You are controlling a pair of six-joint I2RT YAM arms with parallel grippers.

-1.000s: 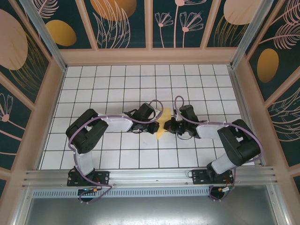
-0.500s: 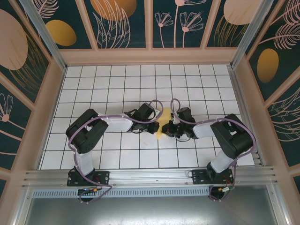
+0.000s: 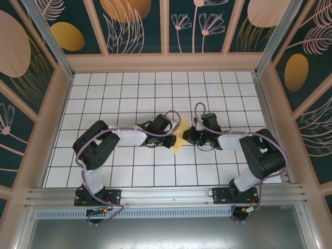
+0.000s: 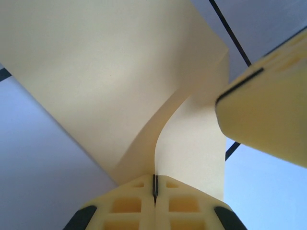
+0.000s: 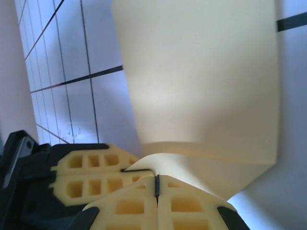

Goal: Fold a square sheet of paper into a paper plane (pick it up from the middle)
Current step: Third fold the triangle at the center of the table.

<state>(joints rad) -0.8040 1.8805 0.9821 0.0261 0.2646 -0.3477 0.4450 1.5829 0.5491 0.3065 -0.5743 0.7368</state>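
Gridded table [image 3: 129, 93] overhead; left wrist close-up, curled square sheet of paper [image 4: 110, 81]

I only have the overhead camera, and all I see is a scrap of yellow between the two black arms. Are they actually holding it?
Observer: Only the left one is. On the left wrist camera the left tool is shut on an edge of the sheet of paper, which comes up out of its closed tips.
Operator: And the other arm?
Observer: The right wrist camera shows the right tool shut too, but empty, over the paper.
Operator: So is the sheet flat?
Observer: No. From the left wrist, part looks to lie flat on the table, and part curves up toward the tips.
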